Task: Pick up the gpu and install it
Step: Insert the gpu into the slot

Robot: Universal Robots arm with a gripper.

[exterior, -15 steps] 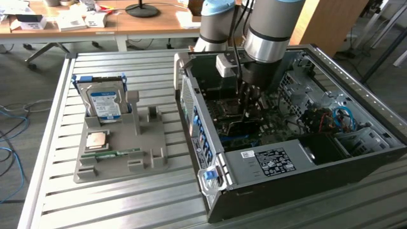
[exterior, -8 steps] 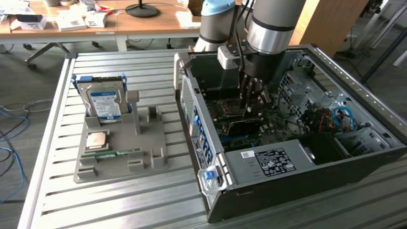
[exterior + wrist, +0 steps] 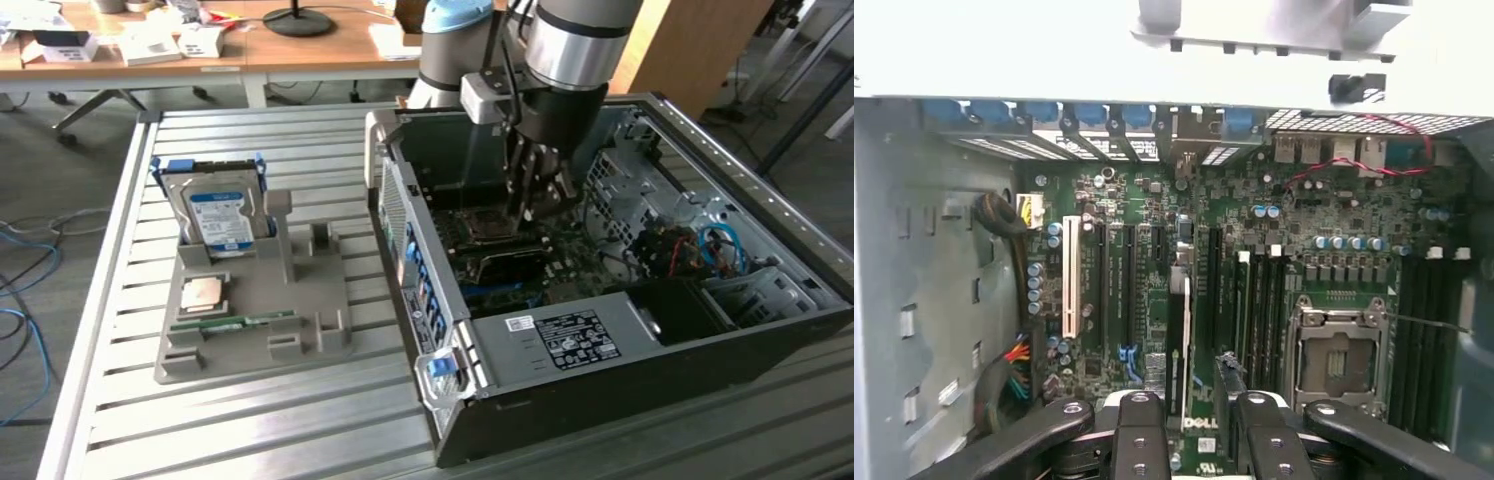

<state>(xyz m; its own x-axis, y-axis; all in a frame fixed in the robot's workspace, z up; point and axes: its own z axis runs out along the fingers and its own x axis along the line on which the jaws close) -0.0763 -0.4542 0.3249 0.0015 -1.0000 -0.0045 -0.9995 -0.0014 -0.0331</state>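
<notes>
The gpu point(image 3: 1186, 345) stands edge-on in a motherboard slot, below your empty hand point(image 3: 1199, 398) inside the open case point(image 3: 561, 350), three o'clock from the table's point(image 3: 267, 425) tray point(image 3: 320, 345), long axis parallel to the other slots point(image 3: 1116, 290).

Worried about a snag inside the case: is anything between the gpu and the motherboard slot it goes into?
Nothing visible. The gpu, edge-on below the gripper's empty jaws, stands in one of the motherboard's slots; no cable crosses them, and the red wires lie off to one side. Whether it is fully seated I cannot tell.
</notes>
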